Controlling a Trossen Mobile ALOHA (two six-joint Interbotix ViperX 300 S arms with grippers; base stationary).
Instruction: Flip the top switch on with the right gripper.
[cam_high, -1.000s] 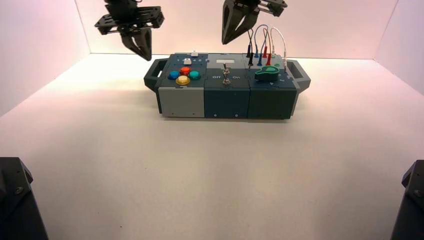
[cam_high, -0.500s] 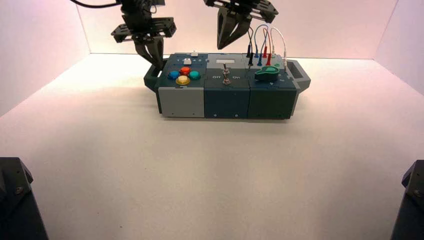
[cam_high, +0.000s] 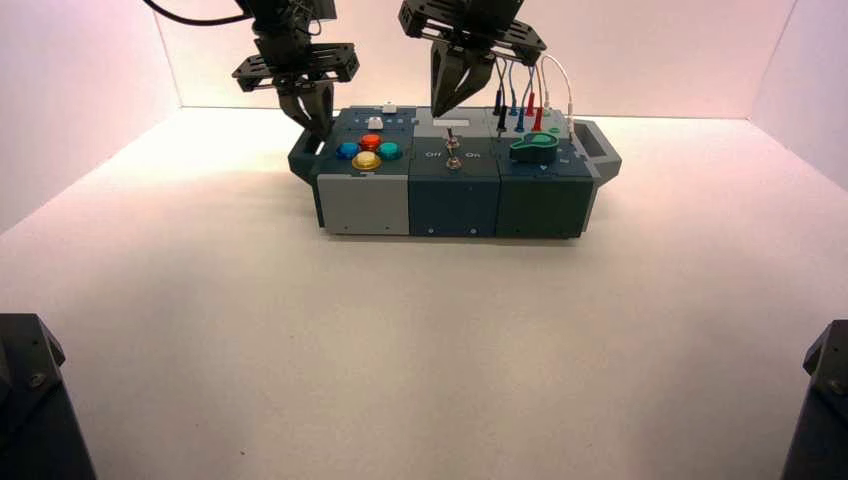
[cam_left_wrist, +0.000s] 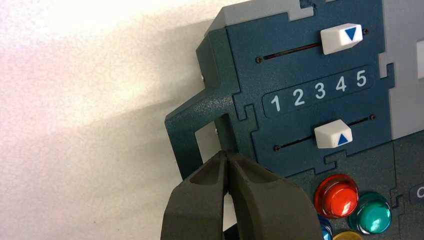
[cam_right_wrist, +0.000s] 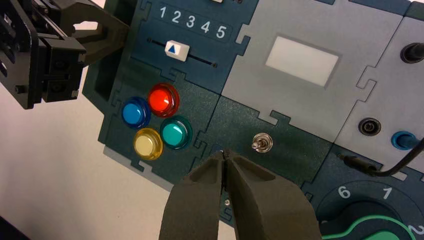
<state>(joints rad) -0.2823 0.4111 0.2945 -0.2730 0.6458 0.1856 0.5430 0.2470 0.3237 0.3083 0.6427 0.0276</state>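
Observation:
The top switch (cam_high: 452, 140) is a thin silver toggle on the box's middle panel, just in front of the white window. The right wrist view shows it from above (cam_right_wrist: 261, 142). My right gripper (cam_high: 444, 110) is shut and empty and hovers over the middle panel. In the right wrist view its tips (cam_right_wrist: 226, 152) sit a short way from the switch on the buttons' side, not touching it. My left gripper (cam_high: 318, 124) is shut and empty, with its tips (cam_left_wrist: 226, 154) over the box's left handle (cam_left_wrist: 195, 130).
Red (cam_right_wrist: 163, 100), blue (cam_right_wrist: 135, 114), green (cam_right_wrist: 175, 132) and yellow (cam_right_wrist: 147, 144) buttons lie left of the switch. Two white sliders (cam_left_wrist: 332, 134) flank numbers 1 to 5. A silver Off/On toggle (cam_high: 453, 160), a green knob (cam_high: 533, 148) and plugged wires (cam_high: 525, 95) are nearby.
The right gripper has moved down and left, over the middle panel. The left gripper has moved right and down to the box's left handle.

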